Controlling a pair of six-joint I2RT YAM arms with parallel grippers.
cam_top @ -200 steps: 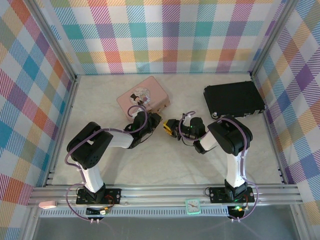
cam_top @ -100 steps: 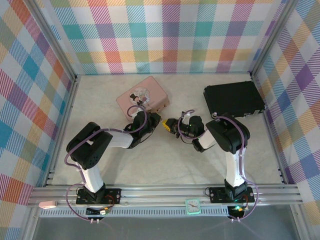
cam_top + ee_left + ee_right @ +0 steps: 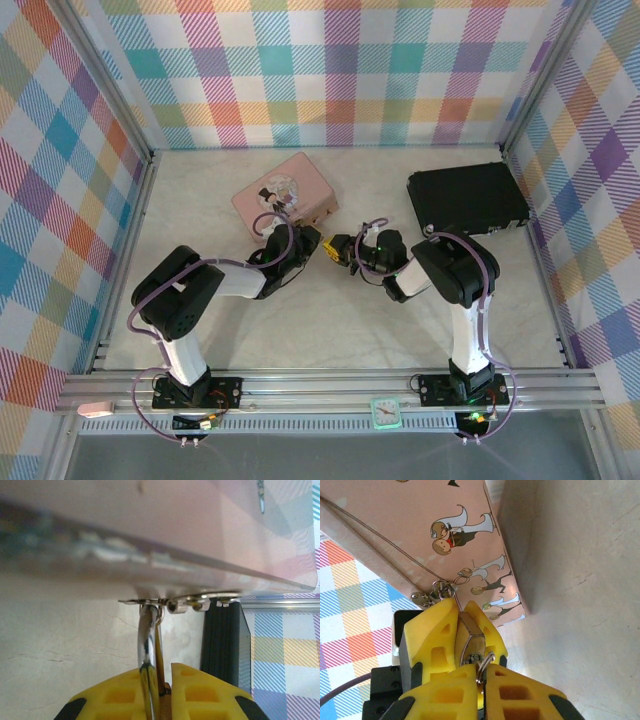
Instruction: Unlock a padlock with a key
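Right hand [image 3: 482,676]: yellow fingers closed on small silver key ring [image 3: 486,661] at the base of the tiny brass-gold padlock [image 3: 470,637]. Left hand [image 3: 161,674]: clamped on the padlock. Shackle hooked at the hasp of the pink cartoon-printed tin box [image 3: 420,520], on the pale surface [image 3: 580,605]. Black rectangular case [image 3: 467,197] at far right.

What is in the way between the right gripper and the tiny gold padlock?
Nothing visible. The tiny brass-gold padlock is pinched by the left gripper, and the right gripper is shut on the small key ring at its base.
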